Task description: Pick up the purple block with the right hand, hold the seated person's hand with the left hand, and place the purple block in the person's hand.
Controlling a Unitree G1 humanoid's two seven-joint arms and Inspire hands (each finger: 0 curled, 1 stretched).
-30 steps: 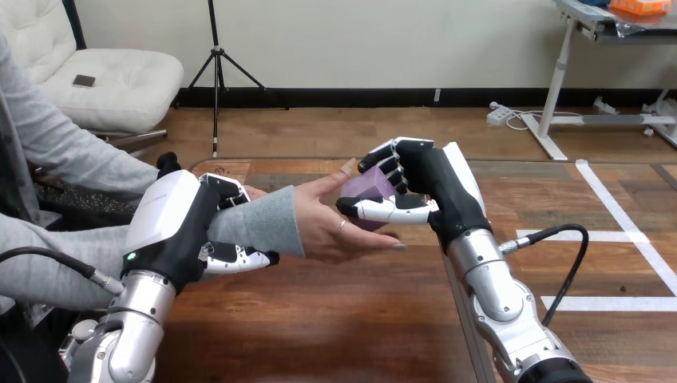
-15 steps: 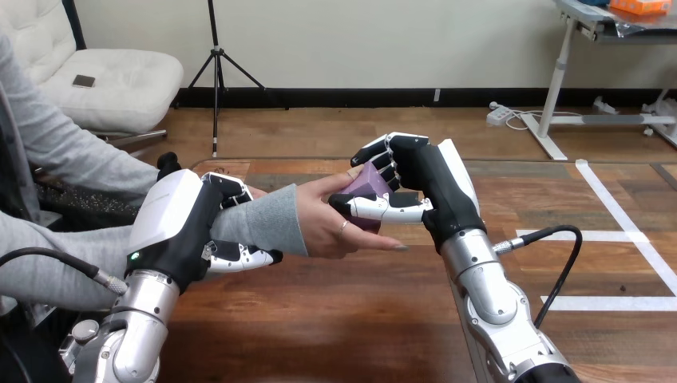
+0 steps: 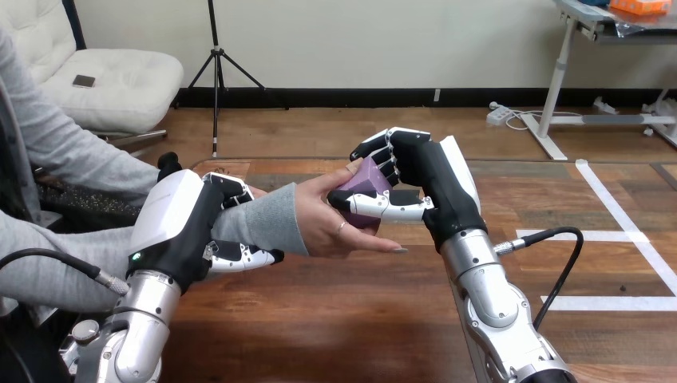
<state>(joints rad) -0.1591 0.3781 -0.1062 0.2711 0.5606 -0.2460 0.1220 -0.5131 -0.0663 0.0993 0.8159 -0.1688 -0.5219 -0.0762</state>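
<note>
Head view | left hand curled round the person's wrist, steadying it | right hand clasps the small purple block against the person's open hand, seemingly for release.

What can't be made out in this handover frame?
Head view: the purple block's underside and right side; the right hand's thumb and fingers cover them.
Head view: most of the block's faces, wrapped by that hand.
Head view: how far the left hand reaches round the person's wrist; the sleeve hides its fingertips.
</note>
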